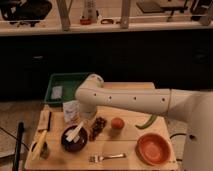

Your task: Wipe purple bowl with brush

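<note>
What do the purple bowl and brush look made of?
Purple bowl: likely glazed ceramic or hard plastic, dark with a glossy sheen. Brush: pale, matte, perhaps plastic or wood; unclear. End effector sits just beside the bowl.

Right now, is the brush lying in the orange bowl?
No: the brush is held over the purple bowl by the gripper, while the orange bowl sits apart.
</note>
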`<state>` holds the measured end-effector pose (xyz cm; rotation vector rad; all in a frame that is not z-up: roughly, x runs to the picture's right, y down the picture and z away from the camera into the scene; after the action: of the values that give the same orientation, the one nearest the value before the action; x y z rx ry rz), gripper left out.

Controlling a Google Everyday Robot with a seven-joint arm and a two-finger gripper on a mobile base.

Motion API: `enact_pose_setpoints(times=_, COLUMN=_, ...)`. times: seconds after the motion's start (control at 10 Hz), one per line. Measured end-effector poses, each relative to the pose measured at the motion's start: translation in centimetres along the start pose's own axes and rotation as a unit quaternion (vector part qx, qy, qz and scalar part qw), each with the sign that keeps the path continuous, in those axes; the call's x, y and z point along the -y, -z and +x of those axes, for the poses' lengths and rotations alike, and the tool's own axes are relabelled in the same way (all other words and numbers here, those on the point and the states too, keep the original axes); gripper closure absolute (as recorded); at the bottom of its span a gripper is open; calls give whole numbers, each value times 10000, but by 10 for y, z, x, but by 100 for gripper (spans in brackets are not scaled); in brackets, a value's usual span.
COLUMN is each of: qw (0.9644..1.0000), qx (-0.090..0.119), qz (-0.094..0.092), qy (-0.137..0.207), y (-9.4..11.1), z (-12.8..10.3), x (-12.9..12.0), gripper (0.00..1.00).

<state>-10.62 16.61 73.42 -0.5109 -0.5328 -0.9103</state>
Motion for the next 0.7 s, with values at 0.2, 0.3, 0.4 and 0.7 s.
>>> enact_pose_setpoints(times=0.2, qw=10000, qx=-42, qz=-13, qy=24, y=-3, z=1, x=1, gripper=100)
enact_pose_setpoints(times=0.3, qw=10000, qx=-75, qz=-29, qy=9, y=-3, z=2, x=2, gripper=100)
enact_pose_setpoints(times=0.4, qw=9999, qx=-102, qz=-49, qy=-16, y=-4, z=4, x=2, gripper=100)
enact_pose_setpoints(times=0.7, qw=9996, qx=-160, qz=-111, qy=-211, y=-14, z=17, x=-8, gripper=100)
